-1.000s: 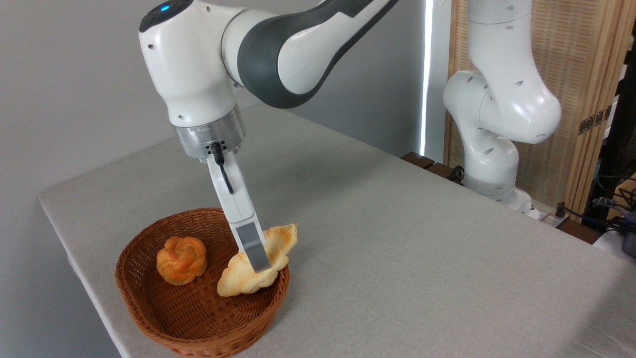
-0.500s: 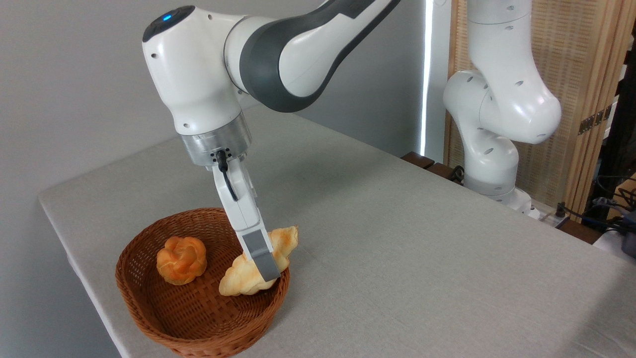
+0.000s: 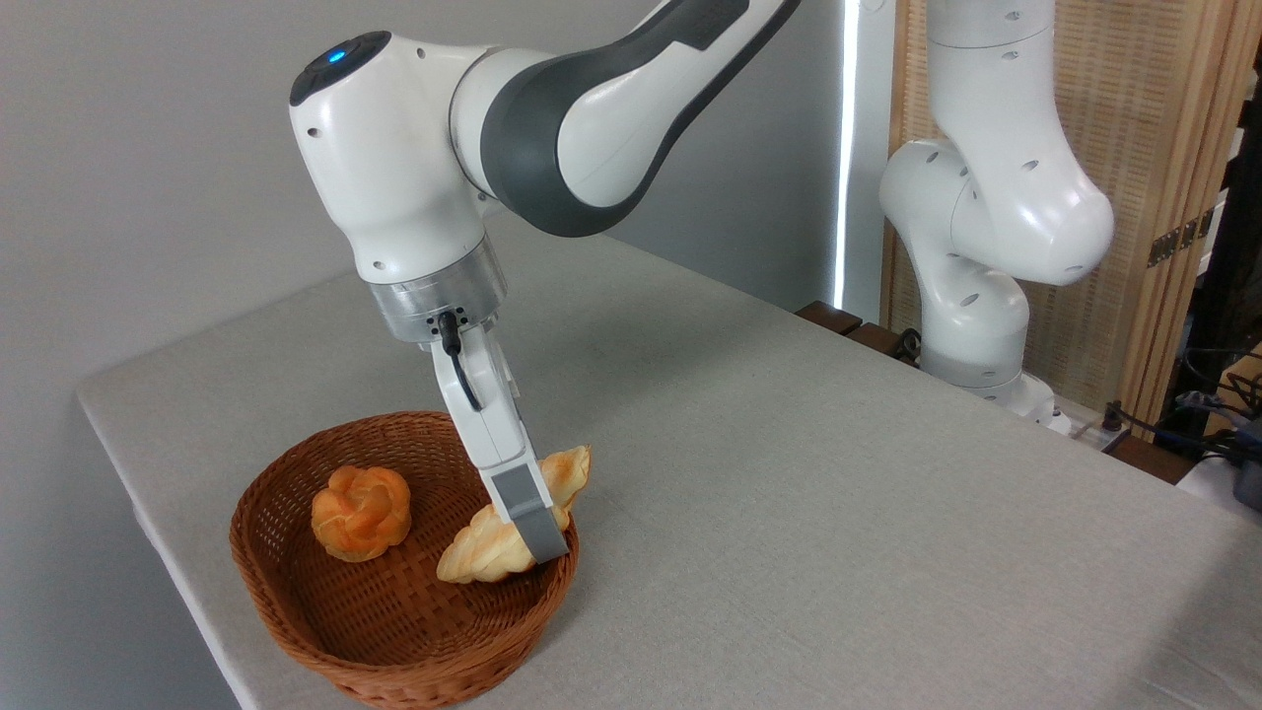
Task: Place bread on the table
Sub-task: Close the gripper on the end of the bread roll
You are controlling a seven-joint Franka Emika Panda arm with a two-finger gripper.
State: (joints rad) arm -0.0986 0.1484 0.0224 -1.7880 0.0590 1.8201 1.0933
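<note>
One braided loaf (image 3: 513, 518) is being reached for across its middle by the open gripper (image 3: 537, 537), tilted over the right rim of the wicker basket (image 3: 296, 611) beside the knotted bun (image 3: 361, 513), probably so that it can be carried onto the grey bench (image 3: 838, 473).

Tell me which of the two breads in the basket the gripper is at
The long pale-golden braided bread, leaning on the basket's right rim under the gripper. The round orange knotted bun sits apart, further left.
</note>
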